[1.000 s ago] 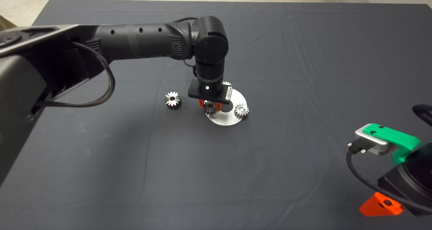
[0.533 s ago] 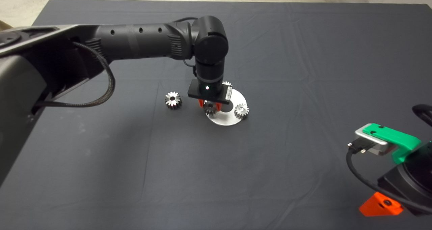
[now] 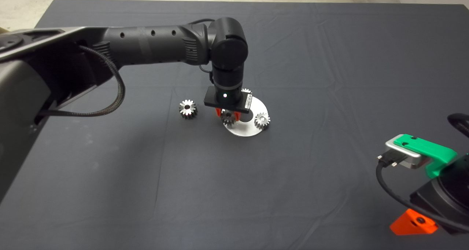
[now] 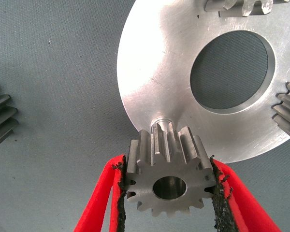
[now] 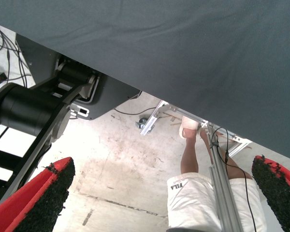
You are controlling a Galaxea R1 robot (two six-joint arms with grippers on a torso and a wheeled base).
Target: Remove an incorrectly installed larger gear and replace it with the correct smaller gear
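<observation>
Nothing has moved in the last second: the left tool (image 3: 228, 114), in the middle of the frame, stays shut on the gear (image 4: 169, 178) at the round plate's (image 4: 159, 72) edge, so the swap waits, while the right tool (image 5: 159, 193) sits wide open, lower right.

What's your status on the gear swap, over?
Left claw shut on smaller gear at silver plate rim. Larger gear off plate, on mat. Right claw open, parked lower right. No obstruction seen.
</observation>
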